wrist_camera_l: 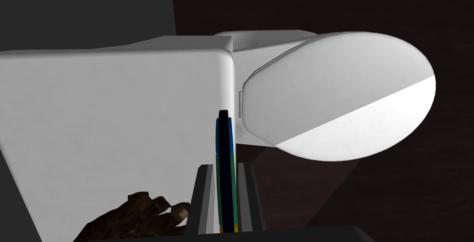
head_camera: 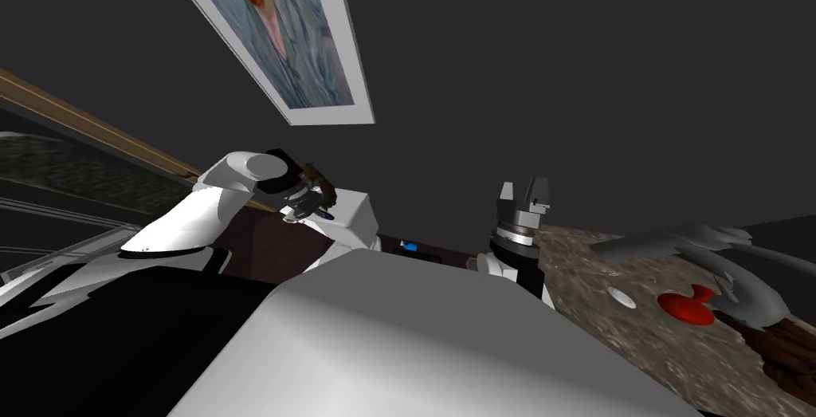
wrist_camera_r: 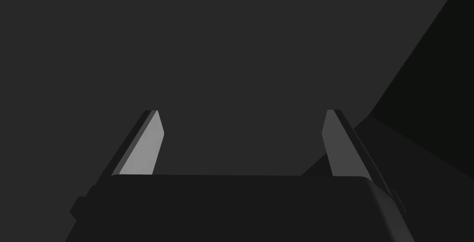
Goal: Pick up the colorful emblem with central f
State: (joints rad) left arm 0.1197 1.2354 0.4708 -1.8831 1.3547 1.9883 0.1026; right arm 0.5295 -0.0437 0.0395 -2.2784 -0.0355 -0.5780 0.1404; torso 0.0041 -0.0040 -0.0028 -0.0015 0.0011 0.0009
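A dark grey wall (head_camera: 558,77) backs the scene, with a framed painting (head_camera: 295,29) hanging high on its left part. Below it, the left arm reaches over a white toilet tank (wrist_camera_l: 115,114). The left gripper (wrist_camera_l: 225,170) has its two fingers pressed against the flat faces of the emblem (wrist_camera_l: 224,137). The emblem is a thin plate seen edge-on, showing bands of blue, green and a little yellow, and it stands up between the fingers above the tank's top. A lumpy brown object (wrist_camera_l: 139,216) sits just beside that gripper, over the tank. Past the tank's edge is the closed white toilet lid (wrist_camera_l: 338,96), above a dark floor. Further right, the right gripper (head_camera: 526,189) is raised in front of the wall, its fingers spread wide with nothing between them. At the far right is a speckled stone counter (head_camera: 637,356). On it are a red knob-shaped object (head_camera: 685,307) and a grey, curving fixture (head_camera: 717,253).
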